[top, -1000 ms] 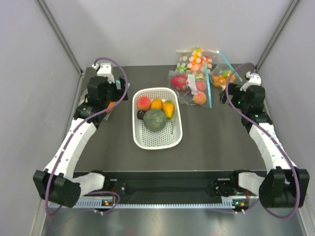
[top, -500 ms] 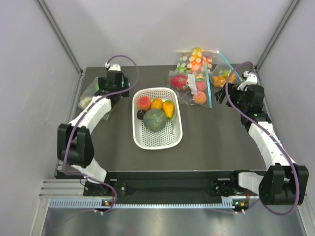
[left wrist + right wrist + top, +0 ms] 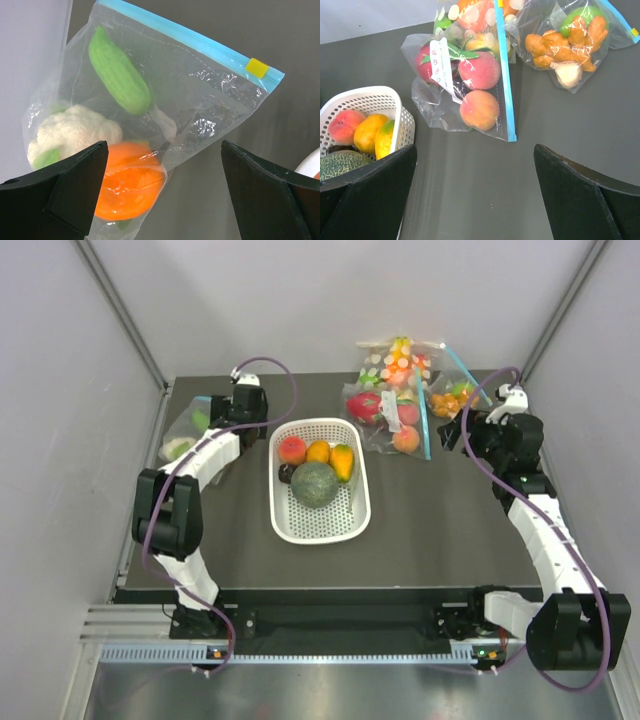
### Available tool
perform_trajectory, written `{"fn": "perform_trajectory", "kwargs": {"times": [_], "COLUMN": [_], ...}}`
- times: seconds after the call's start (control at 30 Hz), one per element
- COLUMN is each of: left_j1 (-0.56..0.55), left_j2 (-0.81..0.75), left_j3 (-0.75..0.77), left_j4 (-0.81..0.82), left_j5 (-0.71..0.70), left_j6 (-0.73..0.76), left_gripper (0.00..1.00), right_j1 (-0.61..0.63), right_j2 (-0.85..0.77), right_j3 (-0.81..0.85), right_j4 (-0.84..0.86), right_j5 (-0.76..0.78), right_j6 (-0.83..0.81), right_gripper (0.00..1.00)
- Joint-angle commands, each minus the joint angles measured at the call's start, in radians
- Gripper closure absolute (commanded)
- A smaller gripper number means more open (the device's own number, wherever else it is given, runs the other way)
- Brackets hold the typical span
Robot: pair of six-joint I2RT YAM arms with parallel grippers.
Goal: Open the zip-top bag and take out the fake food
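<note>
- One zip-top bag (image 3: pixel 185 435) lies by the far-left edge of the desk (image 3: pixel 440 510), seen from above
- Left wrist: left gripper (image 3: pixel 163 150) spread wide, empty, over the bag, apparently zipped, fake food (image 3: pixel 127 187) inside; nothing done yet
- Right wrist: right gripper (image 3: pixel 475 150) spread wide, empty

The bag (image 3: pixel 200 100) lies close by the left wall (image 3: pixel 30 45), leaving little room on that side. Bare table (image 3: pixel 290 30) lies open beyond its zip strip. The basket (image 3: pixel 330 525) stands near on the right.
</note>
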Motion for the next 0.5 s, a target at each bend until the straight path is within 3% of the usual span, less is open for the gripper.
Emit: {"fn": "perform_trajectory", "kwargs": {"times": [0.0,0.1,0.23,0.27,0.33,0.4,0.47], "left_j1": [0.003,0.003,0.014,0.015,0.021,0.025,0.026], "left_j2": [0.04,0.105,0.137,0.135,0.129,0.119,0.109], "left_j3": [0.028,0.078,0.092,0.098,0.101,0.108,0.127], "left_j4": [0.054,0.009,-0.008,-0.017,-0.02,-0.02,-0.028], "left_j5": [-0.015,-0.033,-0.052,-0.058,-0.066,-0.082,-0.087], "left_j6": [0.041,0.05,0.07,0.073,0.087,0.107,0.12], "left_gripper": [0.01,0.02,0.23,0.39,0.62,0.99,1.0], "right_j1": [0.001,0.001,0.001,0.001,-0.001,-0.001,-0.001], "right_j2": [-0.025,-0.045,-0.071,-0.068,-0.063,-0.06,-0.058], "right_j3": [0.002,0.002,-0.003,-0.001,-0.003,-0.004,-0.009], "right_j4": [0.015,0.002,-0.005,-0.004,-0.001,0.002,0.005], "right_j5": [-0.02,-0.012,0.0,-0.001,-0.003,-0.008,-0.009], "right_j6": [-0.006,-0.016,-0.021,-0.021,-0.02,-0.021,-0.018], "right_gripper": [0.0,0.0,0.0,0.0,0.0,0.0,0.0]}}
